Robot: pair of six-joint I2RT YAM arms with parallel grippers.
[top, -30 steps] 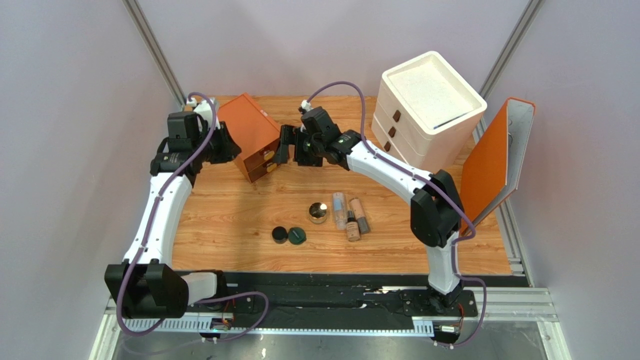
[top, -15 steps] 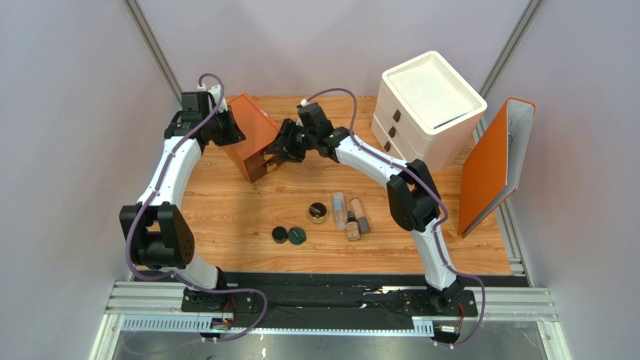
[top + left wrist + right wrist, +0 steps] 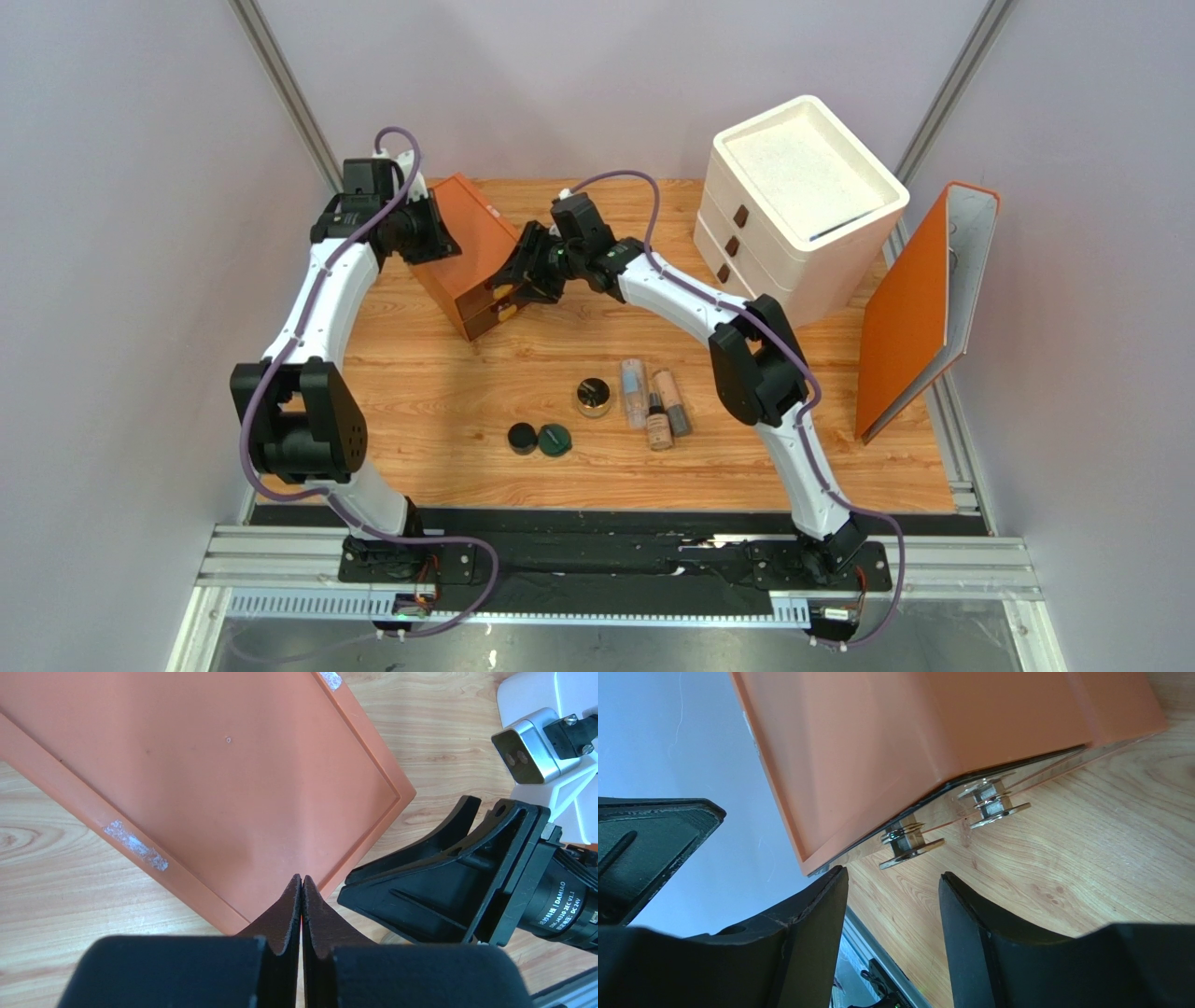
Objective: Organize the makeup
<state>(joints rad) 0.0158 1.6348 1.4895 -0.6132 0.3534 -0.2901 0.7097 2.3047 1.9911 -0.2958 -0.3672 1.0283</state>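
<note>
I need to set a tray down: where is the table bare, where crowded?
Bare wood: front-left, between the left arm and the compacts; also the strip between the orange drawer box and the gold-rimmed jar. Crowded: at the box, where the right arm also reaches, and around the bottles.

orange drawer box (image 3: 470, 252), white drawer unit (image 3: 800, 196), orange board (image 3: 919, 315), wooden table (image 3: 435, 399)
</note>
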